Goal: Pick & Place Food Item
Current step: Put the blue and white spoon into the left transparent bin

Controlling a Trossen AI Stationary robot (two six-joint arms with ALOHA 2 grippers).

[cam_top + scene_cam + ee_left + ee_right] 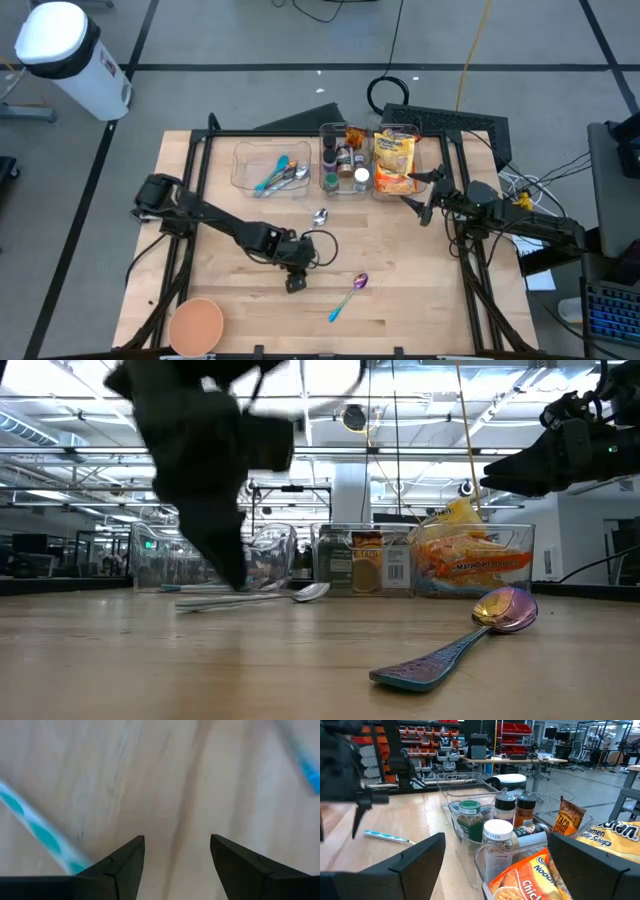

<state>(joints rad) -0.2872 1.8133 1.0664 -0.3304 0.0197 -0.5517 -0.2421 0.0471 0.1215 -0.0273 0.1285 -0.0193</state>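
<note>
The food items stand in clear bins at the table's far side: a yellow noodle soup packet [393, 148] and an orange packet [520, 880] in the right bin, and spice jars [345, 160] in the middle bin. My left gripper [294, 284] is over bare wood near the table's middle, pointing steeply down, fingers open [177, 840] with nothing between them. An iridescent spoon [350, 295] lies just to its right. My right gripper [420, 192] waits level and open beside the right bin, its fingers [495, 840] facing the jars and packets.
A left bin [270, 170] holds several spoons. A silver spoon [320, 215] lies on the wood in front of the middle bin. An orange bowl [195, 325] sits at the near left corner. A blurred teal-and-white strip [40, 832] lies beside my left fingers.
</note>
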